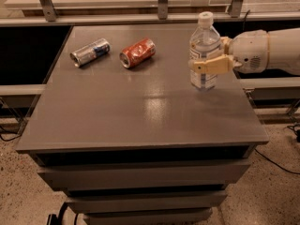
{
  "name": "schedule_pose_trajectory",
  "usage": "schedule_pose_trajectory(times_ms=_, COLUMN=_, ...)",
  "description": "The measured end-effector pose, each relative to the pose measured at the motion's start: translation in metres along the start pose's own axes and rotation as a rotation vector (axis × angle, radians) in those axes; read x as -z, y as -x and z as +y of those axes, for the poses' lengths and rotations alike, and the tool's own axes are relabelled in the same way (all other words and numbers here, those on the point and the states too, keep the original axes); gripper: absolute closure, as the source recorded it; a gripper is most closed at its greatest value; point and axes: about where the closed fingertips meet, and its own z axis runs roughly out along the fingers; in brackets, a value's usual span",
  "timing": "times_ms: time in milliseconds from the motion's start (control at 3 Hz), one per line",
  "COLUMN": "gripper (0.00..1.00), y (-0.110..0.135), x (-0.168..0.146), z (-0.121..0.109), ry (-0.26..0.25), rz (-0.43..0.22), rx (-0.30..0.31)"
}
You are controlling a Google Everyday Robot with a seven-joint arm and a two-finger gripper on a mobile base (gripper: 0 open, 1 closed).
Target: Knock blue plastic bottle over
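Blue plastic bottle [205, 46] stood upright at the table's [140, 111] right rear, my gripper [201, 63] at its label; opening: couldn't tell. Best shove was high, leftward, toward table centre.

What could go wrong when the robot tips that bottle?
The blue plastic bottle stands upright near the right edge of the table, so it might topple off onto the floor. The gripper sits low against its label, so a push may just slide it. Tipped the other way, it could roll into the crushed red can.
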Motion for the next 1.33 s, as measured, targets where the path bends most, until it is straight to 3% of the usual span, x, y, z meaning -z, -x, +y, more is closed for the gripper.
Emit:
schedule_pose_trajectory(times_ms=333, gripper=1.0, y=0.017, x=0.008, z=0.008, ry=-0.041, rz=0.17, rx=0.065)
schedule_pose_trajectory(times_ms=1000, gripper=1.0, y=0.048, x=-0.006, z=0.047, ry=-0.111, rz=0.557, rx=0.272)
schedule_pose_trajectory(times_ms=1333, gripper=1.0, y=0.042, x=-0.011, z=0.054, ry=-0.132, rz=0.711, rx=0.33)
